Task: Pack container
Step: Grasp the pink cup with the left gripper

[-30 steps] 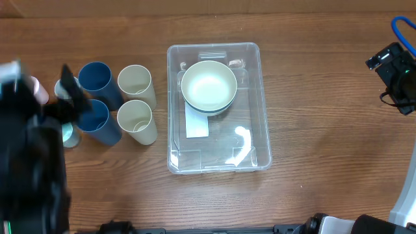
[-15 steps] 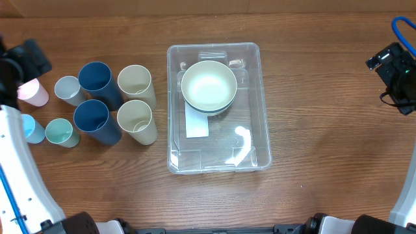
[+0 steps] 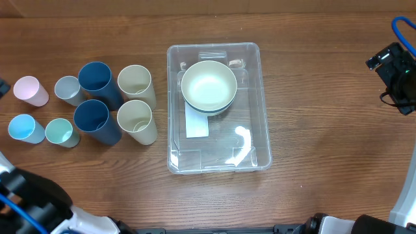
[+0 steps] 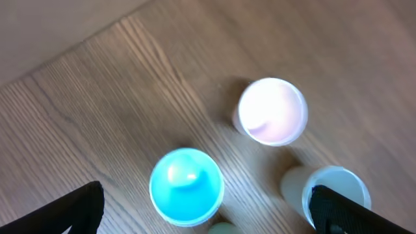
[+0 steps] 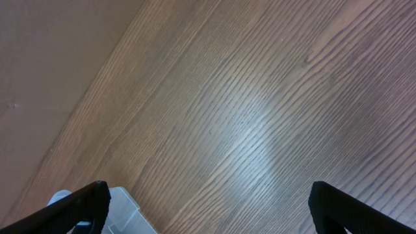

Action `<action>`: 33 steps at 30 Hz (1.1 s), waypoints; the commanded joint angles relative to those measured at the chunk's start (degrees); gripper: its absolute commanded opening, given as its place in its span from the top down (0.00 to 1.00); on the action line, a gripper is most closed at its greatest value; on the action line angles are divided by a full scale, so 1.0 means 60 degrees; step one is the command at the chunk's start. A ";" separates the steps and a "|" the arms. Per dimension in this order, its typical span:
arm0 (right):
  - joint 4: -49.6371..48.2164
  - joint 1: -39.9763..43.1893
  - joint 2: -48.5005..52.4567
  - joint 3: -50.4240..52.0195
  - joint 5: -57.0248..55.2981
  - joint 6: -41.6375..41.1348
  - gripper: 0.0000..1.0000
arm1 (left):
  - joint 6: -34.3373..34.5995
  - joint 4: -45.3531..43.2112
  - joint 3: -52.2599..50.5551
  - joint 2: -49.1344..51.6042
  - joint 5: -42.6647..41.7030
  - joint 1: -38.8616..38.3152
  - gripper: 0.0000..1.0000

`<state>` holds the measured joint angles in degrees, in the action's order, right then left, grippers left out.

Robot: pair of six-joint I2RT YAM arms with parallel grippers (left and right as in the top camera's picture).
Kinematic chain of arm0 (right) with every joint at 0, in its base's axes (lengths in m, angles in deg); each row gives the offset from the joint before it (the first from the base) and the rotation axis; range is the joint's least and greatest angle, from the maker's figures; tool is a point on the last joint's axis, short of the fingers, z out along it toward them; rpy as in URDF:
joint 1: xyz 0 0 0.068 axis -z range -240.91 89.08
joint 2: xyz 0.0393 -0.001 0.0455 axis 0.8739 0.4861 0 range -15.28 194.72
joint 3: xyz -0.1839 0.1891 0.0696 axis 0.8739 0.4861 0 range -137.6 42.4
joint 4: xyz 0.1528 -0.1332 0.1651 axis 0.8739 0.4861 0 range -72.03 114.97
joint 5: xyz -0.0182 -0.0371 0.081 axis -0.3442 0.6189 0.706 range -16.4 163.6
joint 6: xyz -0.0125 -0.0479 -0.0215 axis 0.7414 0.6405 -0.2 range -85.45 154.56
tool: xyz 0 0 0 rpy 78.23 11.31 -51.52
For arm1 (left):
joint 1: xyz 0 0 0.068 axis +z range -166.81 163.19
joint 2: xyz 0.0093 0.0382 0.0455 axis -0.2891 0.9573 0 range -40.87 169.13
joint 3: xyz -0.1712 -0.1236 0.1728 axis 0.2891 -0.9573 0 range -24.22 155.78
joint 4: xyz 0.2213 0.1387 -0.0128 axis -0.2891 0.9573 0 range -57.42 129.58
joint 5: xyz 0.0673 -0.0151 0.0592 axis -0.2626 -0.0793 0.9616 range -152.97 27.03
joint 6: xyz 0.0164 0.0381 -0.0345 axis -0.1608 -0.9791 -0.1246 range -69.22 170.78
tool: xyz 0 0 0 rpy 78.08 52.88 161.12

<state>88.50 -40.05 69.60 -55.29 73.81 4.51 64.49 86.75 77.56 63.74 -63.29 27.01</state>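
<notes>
Left pincer (image 4: 208, 211) spread wide, empty, over pink cup (image 4: 272, 110) & lt-blue cup (image 4: 186, 185), well left of the container (image 3: 218, 146), whose long axis runs near-to-far. Right pincer (image 5: 208, 211) wide too, empty, well right of it. Left one's nearer both cups, I'd say.

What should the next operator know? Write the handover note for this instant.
Left gripper: open, empty, with the pink cup and light blue cup below it.
Right gripper: open, empty, over bare table, right of the container.
The container sits mid-table, with the cream bowl in its far half, seemingly nested in another bowl.
Done: bowls in.
Left: eight cups stand left of the container, none inside.
</notes>
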 commanded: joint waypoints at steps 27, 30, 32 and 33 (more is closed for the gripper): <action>-0.0026 -0.0036 -0.0076 -0.0029 0.0007 -0.0069 0.00 | 0.0820 -0.2014 0.0171 0.2572 -0.1071 -0.0022 0.00; -0.0026 -0.0036 -0.0076 -0.0029 0.0007 -0.0069 0.00 | 0.0382 -0.2302 0.0171 0.2994 -0.1206 -0.0186 0.00; -0.0026 -0.0036 -0.0076 -0.0029 0.0007 -0.0069 0.00 | 0.0157 -0.2495 0.0171 0.3235 -0.1195 -0.0379 0.00; -0.0026 -0.0036 -0.0076 -0.0029 0.0007 -0.0069 0.00 | 0.0076 -0.2594 0.0171 0.3304 -0.1198 -0.0459 0.00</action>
<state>88.52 -40.05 69.60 -55.29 73.81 4.53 67.92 72.59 77.56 81.69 -68.75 26.31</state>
